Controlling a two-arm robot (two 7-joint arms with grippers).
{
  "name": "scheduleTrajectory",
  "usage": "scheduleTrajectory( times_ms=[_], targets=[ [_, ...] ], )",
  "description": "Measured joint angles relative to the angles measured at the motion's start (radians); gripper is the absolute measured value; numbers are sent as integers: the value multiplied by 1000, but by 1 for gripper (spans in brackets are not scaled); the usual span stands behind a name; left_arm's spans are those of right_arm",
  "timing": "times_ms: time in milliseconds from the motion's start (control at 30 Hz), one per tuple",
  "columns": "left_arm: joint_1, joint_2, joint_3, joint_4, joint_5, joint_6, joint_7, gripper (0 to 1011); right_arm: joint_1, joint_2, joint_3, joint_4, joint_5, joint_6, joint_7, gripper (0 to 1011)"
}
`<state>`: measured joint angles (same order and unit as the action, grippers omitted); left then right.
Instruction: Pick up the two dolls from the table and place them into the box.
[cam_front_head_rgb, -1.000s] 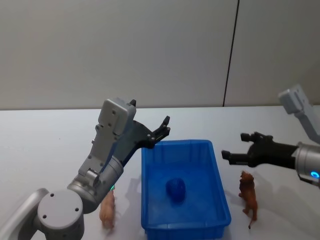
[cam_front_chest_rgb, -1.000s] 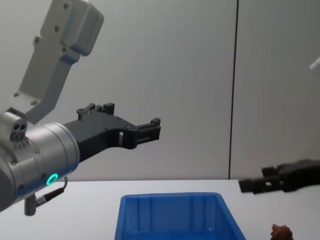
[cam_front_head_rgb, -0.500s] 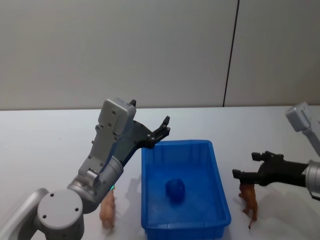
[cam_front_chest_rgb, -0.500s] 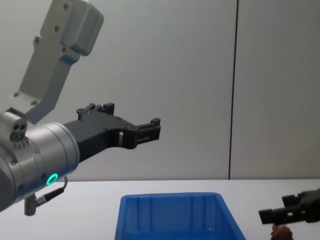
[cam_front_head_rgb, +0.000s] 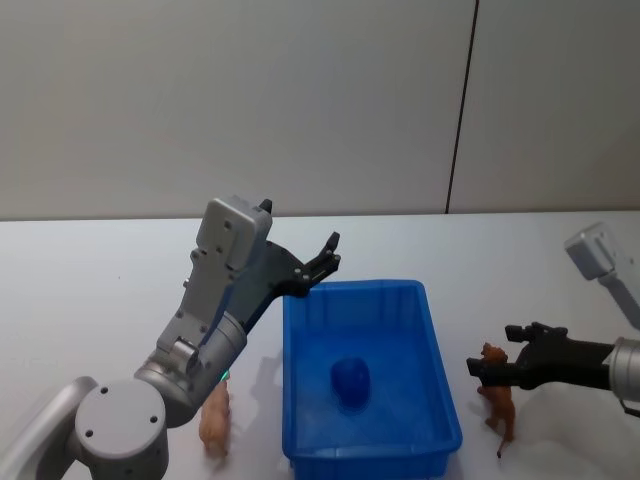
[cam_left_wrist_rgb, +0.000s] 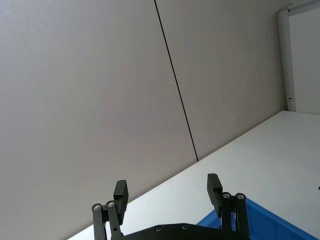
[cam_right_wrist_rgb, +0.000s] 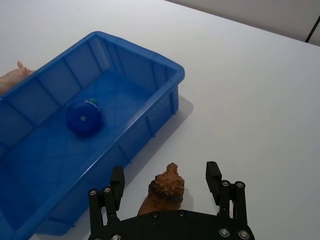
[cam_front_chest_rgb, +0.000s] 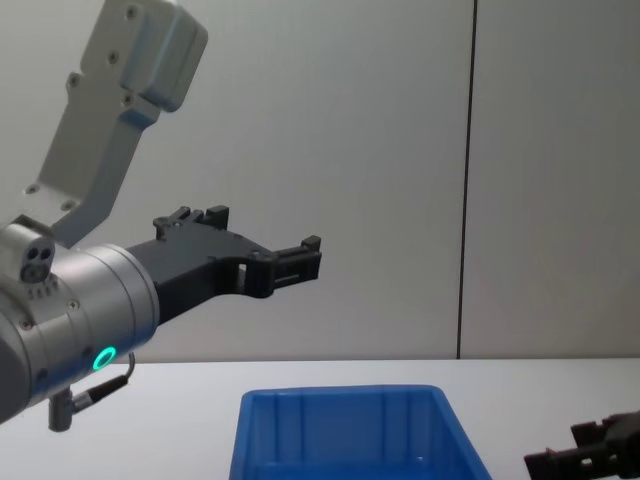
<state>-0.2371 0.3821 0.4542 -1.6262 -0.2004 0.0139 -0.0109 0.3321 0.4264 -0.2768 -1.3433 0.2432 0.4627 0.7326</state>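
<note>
Reddish-brown lion doll (cam_front_head_rgb: 500, 400): upright on the white tabletop (cam_front_head_rgb: 100, 280), just right of the blue box (cam_front_head_rgb: 437, 350), toward its near right corner. Head flanked by the right tool (cam_front_head_rgb: 490, 352), fingers apart on either side, not clamped on it. Pale pink doll (cam_front_head_rgb: 214, 425): on the tabletop beside the box's near left corner. Inside the box, a dark blue round object (cam_front_head_rgb: 351, 380). Left tool (cam_front_head_rgb: 325, 258): raised over the box's far left corner, fingers spread, holding nothing.

Place: prob. lab or test rm
Walls: plain grey panels (cam_front_head_rgb: 250, 100) w/ dark seam (cam_front_head_rgb: 461, 110)
Surface: plain white worktop (cam_front_head_rgb: 80, 270)
Far side: white door frame (cam_left_wrist_rgb: 283, 60)
</note>
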Motion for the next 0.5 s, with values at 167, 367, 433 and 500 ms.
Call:
scheduleTrajectory(
  times_ms=[167,367,433,500],
  targets=[
    [0,0,0,0,0,0,0,1001,4,-4,-6,13,-5,6,-2,1001],
    [0,0,0,0,0,0,0,1001,12,-11,-16,33,-11,12,-6,904],
    [0,0,0,0,0,0,0,1001,14,-13,-18,37,-12,13,-7,868],
    [0,0,0,0,0,0,0,1001,17,-16,-21,43,-12,14,-9,799]
  ],
)
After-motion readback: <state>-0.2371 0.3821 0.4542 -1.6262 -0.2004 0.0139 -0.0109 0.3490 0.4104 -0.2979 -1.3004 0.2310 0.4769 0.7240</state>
